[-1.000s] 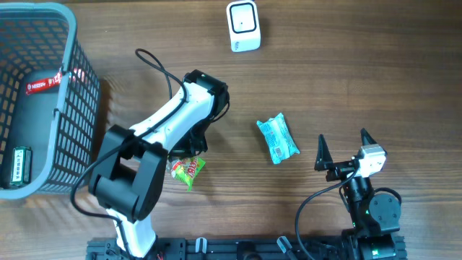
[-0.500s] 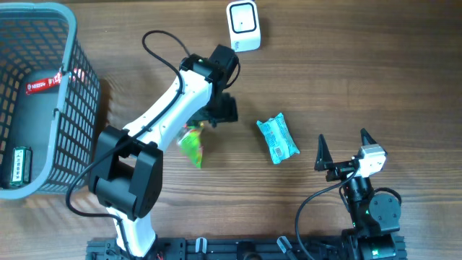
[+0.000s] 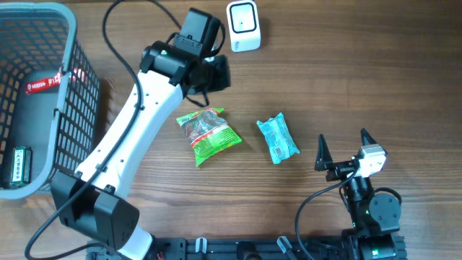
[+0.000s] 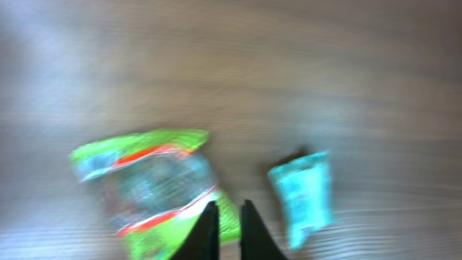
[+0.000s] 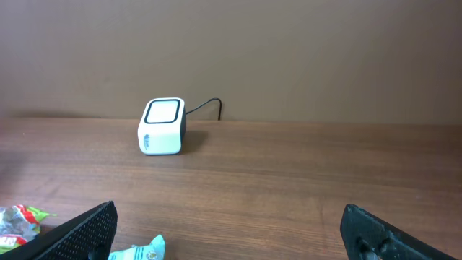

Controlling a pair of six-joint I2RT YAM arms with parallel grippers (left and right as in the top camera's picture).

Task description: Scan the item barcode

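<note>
Basket [image 3: 79, 94], apparently holding batteries [image 3: 20, 165], flanks left arm [image 3: 137, 123]; scanner [image 3: 243, 26] stands beyond it.

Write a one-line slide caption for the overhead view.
Left arm, jaws shut and empty, between white scanner and green snack bag; teal packet beside the bag; right arm with jaws open.

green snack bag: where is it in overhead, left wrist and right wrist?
Overhead: green snack bag lies mid-table.
Left wrist: green snack bag lower left, blurred.
Right wrist: green snack bag, only a corner at the bottom-left edge.
Shared landmark: teal packet, right of it in every view.
</note>
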